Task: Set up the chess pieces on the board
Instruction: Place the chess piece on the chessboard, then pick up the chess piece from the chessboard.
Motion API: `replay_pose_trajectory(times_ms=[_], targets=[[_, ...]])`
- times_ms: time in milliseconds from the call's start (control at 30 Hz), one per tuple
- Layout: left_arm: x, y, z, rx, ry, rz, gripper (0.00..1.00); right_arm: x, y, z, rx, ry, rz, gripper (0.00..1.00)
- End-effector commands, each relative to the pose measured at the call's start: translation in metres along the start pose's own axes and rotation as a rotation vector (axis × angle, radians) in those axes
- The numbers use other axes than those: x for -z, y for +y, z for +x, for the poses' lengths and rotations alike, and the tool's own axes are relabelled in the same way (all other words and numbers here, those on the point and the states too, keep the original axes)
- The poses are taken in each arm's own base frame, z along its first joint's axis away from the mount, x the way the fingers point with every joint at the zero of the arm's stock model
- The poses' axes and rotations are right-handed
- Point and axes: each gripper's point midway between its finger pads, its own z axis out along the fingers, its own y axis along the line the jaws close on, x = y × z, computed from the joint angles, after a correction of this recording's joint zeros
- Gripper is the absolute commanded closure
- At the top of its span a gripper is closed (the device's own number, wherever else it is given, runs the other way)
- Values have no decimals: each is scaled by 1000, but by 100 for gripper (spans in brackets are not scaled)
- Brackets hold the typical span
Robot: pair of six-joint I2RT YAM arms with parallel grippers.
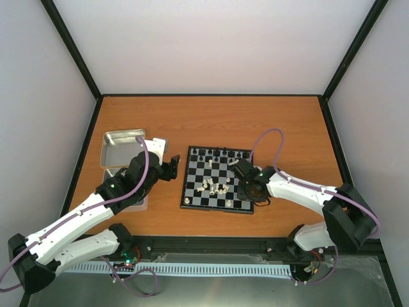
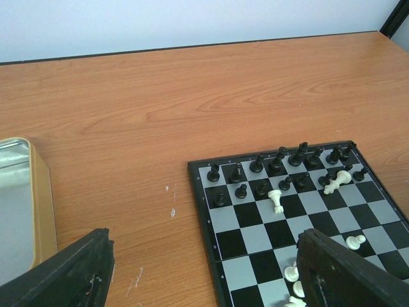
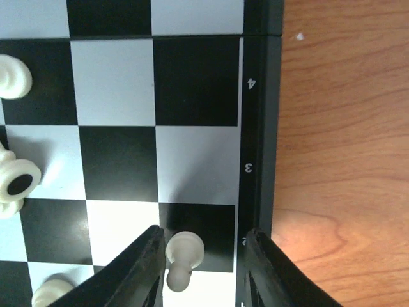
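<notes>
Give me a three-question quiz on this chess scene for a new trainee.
1. True or false: the black chess pieces are gathered in the rows of the board farthest from the arms.
2. What sits between the open fingers of the right gripper? A) a black piece B) a cream-white piece C) nothing
3. Fill in: seen from the arms, the metal tray lies to the board's ___.
Key: 1 true; 2 B; 3 left.
</notes>
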Motion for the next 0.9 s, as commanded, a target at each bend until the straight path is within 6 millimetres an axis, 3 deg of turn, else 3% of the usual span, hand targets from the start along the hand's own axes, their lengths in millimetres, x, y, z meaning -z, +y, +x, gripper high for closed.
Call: replay_pose_trajectory(times_ms=[0, 167, 433, 867], targets=[[1, -1, -7, 11, -21, 4, 21, 20, 6, -21, -3, -76, -7, 62], [2, -1, -9, 14, -27, 6, 21, 38, 27, -45, 47, -137, -56, 59], [4, 1, -10, 19, -36, 5, 21, 28, 75, -56, 152, -90, -140, 63], [4, 0, -10, 19, -36, 12, 21, -9, 85, -73, 171, -100, -61, 78]])
